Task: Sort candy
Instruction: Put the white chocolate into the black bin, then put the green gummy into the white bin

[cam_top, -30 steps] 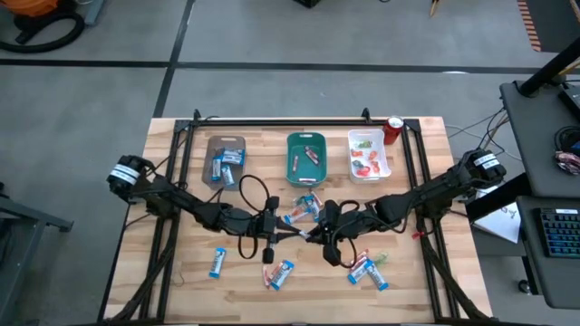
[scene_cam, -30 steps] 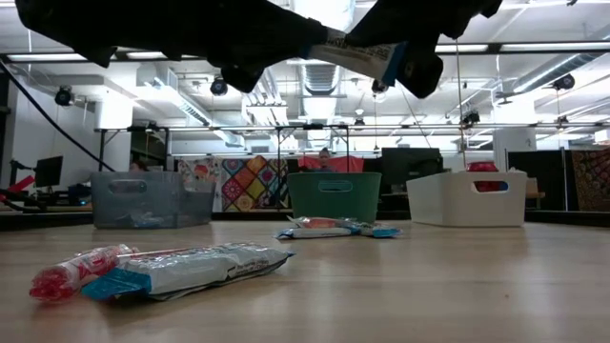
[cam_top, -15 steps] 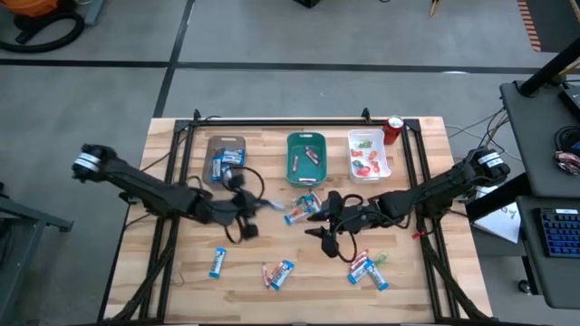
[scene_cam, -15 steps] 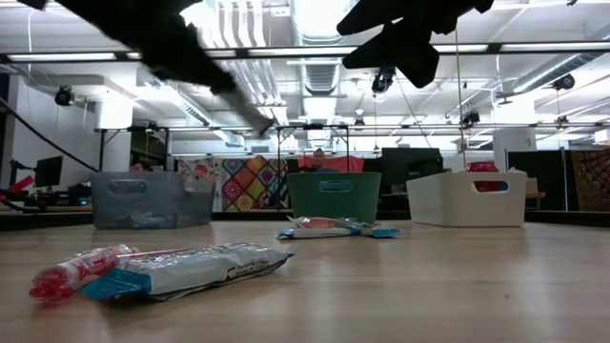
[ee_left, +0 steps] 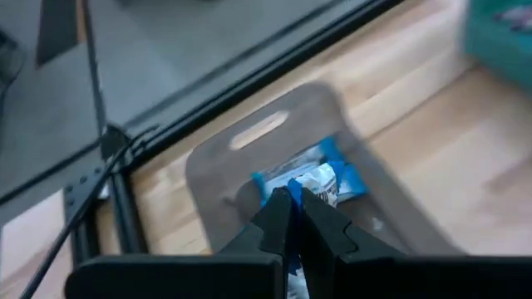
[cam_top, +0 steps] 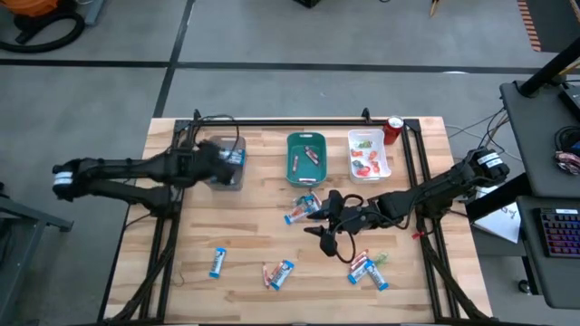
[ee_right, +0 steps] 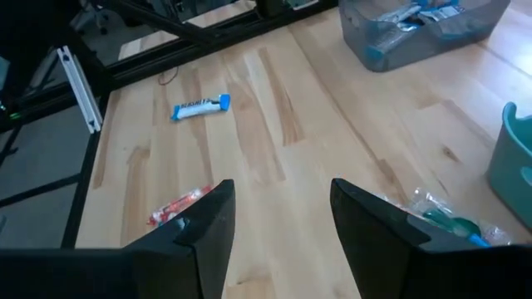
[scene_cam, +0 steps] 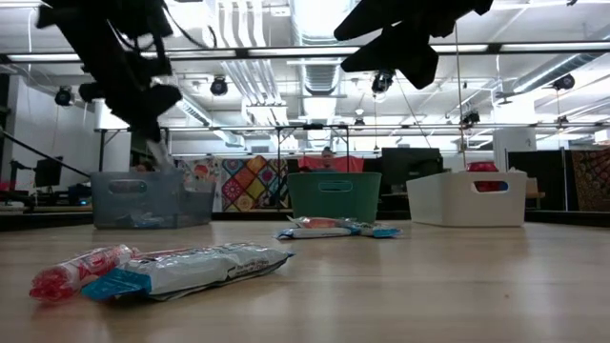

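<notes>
My left gripper (cam_top: 228, 161) hovers over the grey-brown tray (cam_top: 214, 145) at the far left, shut on a blue-and-white candy bar (scene_cam: 162, 154). More bars (ee_left: 320, 178) lie in that tray. My right gripper (cam_top: 323, 238) hangs open above the table's middle with nothing between its fingers (ee_right: 212, 220). Loose candy lies flat on the wood: a cluster (cam_top: 304, 210) beside the right gripper, a bar (cam_top: 217, 263), a pair (cam_top: 279, 273), and several pieces (cam_top: 367, 269) at the near right. My left gripper pinches the bar's wrapper between its two shut fingers; a sliver of it (ee_left: 293, 278) shows between them, and which part they have is hidden by the fingers. The fingers slant down toward the right. The bar's free end (scene_cam: 162, 154) hangs below them, clear of the tray.
A teal tray (cam_top: 306, 174) and a white tray (cam_top: 372, 170) with red and green pieces stand beside the grey one along the far edge. A red can (cam_top: 393, 129) is at the far right. Black frame rails (cam_top: 272, 120) border the table.
My right gripper has opened and let go of the bar that both grippers held over the table's middle. My left gripper, shut on that bar, has swung from the middle toward the far left, turning as it went, and now hangs over the grey-brown tray.
</notes>
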### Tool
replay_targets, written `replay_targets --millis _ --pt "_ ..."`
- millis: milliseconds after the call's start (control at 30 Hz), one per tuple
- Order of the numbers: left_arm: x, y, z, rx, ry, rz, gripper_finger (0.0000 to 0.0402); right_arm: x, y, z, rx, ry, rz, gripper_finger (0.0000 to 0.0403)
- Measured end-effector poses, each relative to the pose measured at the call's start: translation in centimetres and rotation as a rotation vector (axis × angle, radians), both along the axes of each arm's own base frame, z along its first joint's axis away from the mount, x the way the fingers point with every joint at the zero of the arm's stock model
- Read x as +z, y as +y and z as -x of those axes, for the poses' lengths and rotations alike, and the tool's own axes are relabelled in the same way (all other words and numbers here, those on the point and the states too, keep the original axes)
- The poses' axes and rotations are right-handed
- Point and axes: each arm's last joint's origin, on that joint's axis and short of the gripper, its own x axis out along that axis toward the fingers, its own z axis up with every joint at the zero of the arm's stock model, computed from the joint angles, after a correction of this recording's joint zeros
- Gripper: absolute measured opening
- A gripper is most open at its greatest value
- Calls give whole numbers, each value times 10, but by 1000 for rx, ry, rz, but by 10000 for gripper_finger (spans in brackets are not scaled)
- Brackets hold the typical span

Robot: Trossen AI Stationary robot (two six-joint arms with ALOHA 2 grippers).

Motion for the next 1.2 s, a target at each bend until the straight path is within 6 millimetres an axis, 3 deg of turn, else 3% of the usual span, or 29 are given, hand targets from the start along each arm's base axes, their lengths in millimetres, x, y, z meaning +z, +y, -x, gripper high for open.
replay_targets --millis 233,733,1200 --pt "-12 28 -1 64 139 46 0 -1 0 0 -2 4 -2 189" --pt "-21 30 -7 58 198 57 1 -1 0 0 -1 5 -2 189" --pt "-21 29 -8 56 181 60 96 -1 0 0 -4 5 -10 189"
